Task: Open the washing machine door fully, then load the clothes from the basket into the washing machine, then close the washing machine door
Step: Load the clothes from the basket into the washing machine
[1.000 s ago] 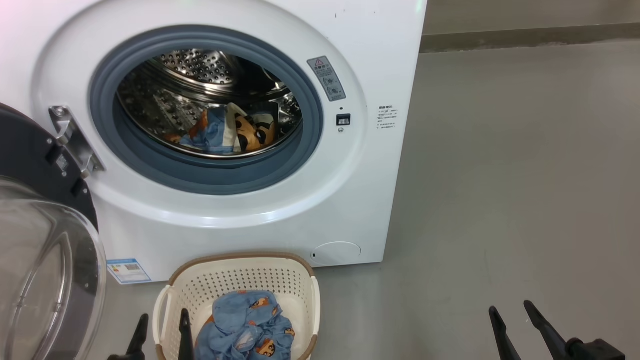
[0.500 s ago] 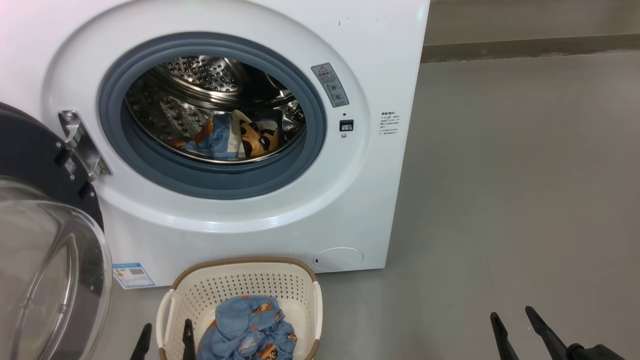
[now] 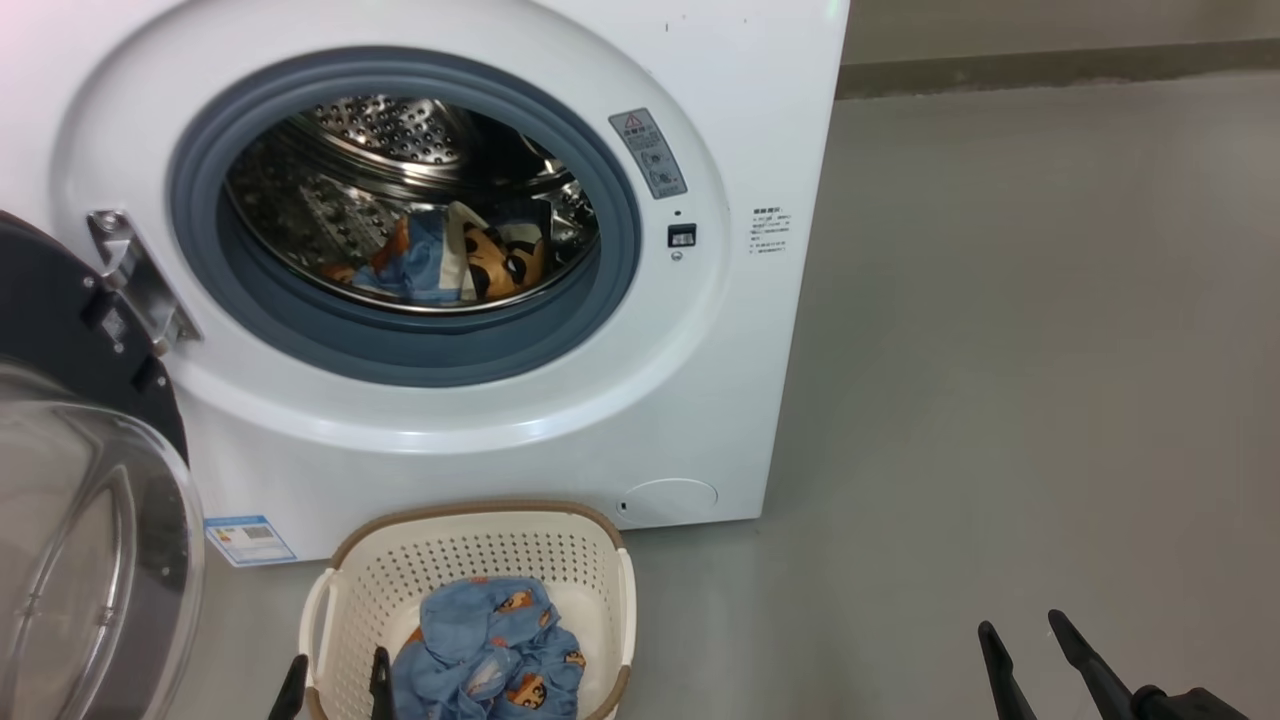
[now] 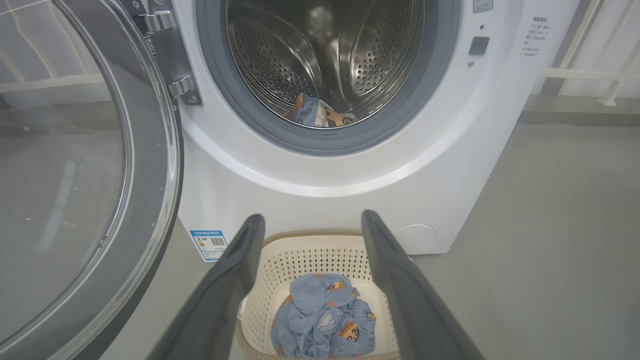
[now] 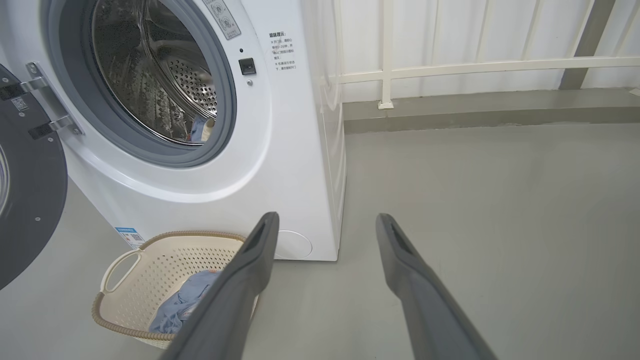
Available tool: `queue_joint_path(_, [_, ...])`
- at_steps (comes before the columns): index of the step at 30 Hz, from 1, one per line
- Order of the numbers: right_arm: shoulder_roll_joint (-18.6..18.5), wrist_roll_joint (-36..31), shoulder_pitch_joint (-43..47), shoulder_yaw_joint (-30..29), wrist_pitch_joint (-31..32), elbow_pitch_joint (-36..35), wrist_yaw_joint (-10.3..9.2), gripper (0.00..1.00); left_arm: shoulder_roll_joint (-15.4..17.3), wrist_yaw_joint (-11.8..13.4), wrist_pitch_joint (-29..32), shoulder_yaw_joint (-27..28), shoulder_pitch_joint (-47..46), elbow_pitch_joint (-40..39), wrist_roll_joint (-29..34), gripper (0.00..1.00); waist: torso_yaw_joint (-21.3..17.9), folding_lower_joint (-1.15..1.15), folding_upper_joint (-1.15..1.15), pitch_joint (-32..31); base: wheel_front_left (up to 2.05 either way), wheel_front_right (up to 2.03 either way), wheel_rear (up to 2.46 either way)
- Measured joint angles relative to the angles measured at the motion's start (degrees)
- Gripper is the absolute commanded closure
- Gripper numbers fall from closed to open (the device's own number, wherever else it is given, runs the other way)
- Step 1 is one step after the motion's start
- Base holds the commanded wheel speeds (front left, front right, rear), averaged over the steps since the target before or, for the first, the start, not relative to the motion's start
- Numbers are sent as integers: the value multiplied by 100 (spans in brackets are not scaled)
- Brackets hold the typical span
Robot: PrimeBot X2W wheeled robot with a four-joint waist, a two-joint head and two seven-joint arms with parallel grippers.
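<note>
Clothes (image 4: 325,320) in basket (image 4: 300,260) | left jaws wide, empty | right jaws likewise

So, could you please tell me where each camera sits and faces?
Head view: on the head, facing forward and down at the washing machine; left claw and right claw at bottom.
Left wrist view: on the left wrist, facing along its open claw at the washing machine's front, with the basket of clothes below.
Right wrist view: on the right wrist, facing along its open claw over the floor.
Shared: both wrist views show the open washing machine door.

Blue printed clothes (image 3: 485,650) in cream basket (image 3: 470,548) before white washing machine (image 3: 745,120), door (image 3: 45,305) wide open.
</note>
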Motion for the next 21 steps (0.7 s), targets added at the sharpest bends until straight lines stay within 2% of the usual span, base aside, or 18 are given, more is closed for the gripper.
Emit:
queue_joint_path(10, [78,68,-124,29,0,15,0,0,-1,0,0,-37,-236,572,109,0,-215,0,0,423,0,0,0])
queue_joint_path(21, [80,361,-842,112,0,31,0,0,35,0,88,16,-1845,2169,-98,0,-546,0,0,1290,0,0,0])
